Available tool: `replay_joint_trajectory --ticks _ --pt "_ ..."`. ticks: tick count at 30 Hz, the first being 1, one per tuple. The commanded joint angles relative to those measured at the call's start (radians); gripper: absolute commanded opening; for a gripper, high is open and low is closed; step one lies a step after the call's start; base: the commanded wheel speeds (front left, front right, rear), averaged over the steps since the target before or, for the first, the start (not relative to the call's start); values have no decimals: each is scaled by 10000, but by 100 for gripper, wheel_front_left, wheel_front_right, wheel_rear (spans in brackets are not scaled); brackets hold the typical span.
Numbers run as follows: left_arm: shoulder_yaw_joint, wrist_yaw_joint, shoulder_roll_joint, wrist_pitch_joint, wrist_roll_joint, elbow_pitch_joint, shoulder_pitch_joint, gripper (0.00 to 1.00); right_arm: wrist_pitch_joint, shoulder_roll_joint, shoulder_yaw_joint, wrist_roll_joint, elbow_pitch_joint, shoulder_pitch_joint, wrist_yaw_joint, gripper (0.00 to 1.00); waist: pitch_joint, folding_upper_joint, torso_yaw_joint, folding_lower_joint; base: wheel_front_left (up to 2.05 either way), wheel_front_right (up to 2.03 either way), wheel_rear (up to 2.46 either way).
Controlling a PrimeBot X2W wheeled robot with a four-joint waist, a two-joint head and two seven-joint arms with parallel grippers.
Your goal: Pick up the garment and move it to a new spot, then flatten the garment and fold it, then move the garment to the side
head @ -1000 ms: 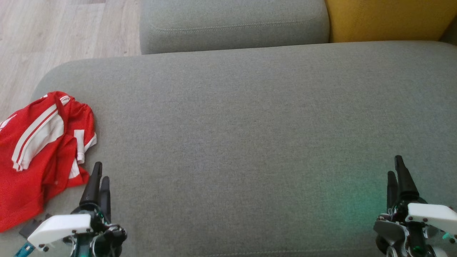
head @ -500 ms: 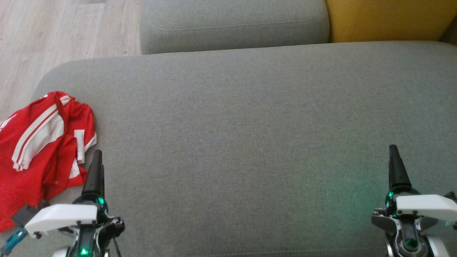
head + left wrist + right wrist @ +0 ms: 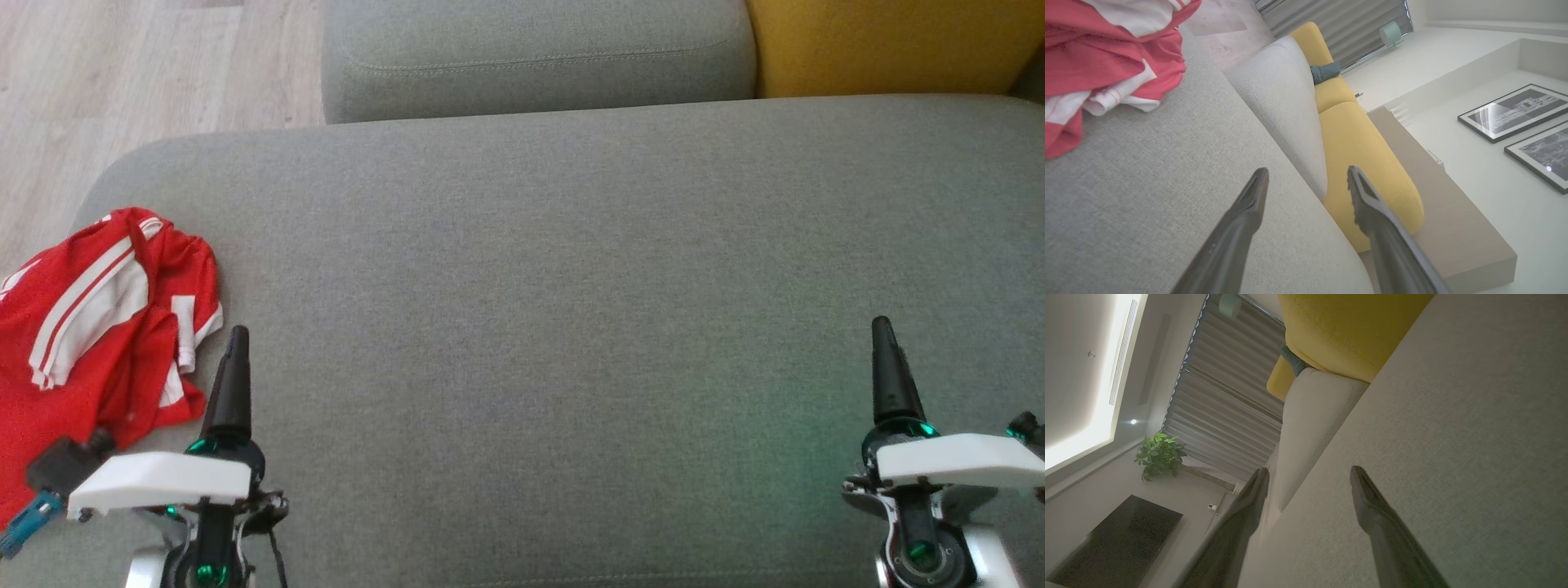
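The garment (image 3: 90,327), red with white stripes, lies crumpled at the left end of the grey sofa seat (image 3: 571,269), and part of it hangs over the edge. My left gripper (image 3: 237,336) hovers just right of its near corner, apart from the cloth, fingers turned edge-on. In the left wrist view this gripper (image 3: 1307,171) is open and empty, with the garment (image 3: 1106,53) at the upper left. My right gripper (image 3: 880,323) hangs over the bare seat at the lower right. The right wrist view shows that gripper (image 3: 1309,470) open and empty too.
A grey back cushion (image 3: 531,57) and a yellow cushion (image 3: 890,41) line the far side of the seat. Wooden floor (image 3: 122,73) lies beyond the sofa's left end. The seat stretches wide between the two grippers.
Both wrists have rolled so the fingers now stack edge-on in the head view. Both grippers have advanced slightly over the seat. The garment has not moved.
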State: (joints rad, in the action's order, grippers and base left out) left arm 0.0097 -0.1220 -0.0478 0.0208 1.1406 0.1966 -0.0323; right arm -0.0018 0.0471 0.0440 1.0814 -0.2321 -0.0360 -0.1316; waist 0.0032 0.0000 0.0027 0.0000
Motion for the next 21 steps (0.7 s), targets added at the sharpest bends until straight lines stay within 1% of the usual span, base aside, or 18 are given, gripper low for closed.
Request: replay_joint_trajectory --ticks 1,9,21 --pt "25 -37 -229 130 -400 -430 -643 100 -140 217 -134 -410 466 -619 4 100 2 0 2 0 0 0 0" --pt "-144 -43 -333 365 -1708 -611 -661 100 -251 289 -399 -1750 653 -643 4 100 12 0 8 0 0 0 0" --pt "-254 -50 -420 716 -3370 -788 -694 100 -436 305 -718 -3550 808 -664 5 100 23 0 20 0 0 0 0"
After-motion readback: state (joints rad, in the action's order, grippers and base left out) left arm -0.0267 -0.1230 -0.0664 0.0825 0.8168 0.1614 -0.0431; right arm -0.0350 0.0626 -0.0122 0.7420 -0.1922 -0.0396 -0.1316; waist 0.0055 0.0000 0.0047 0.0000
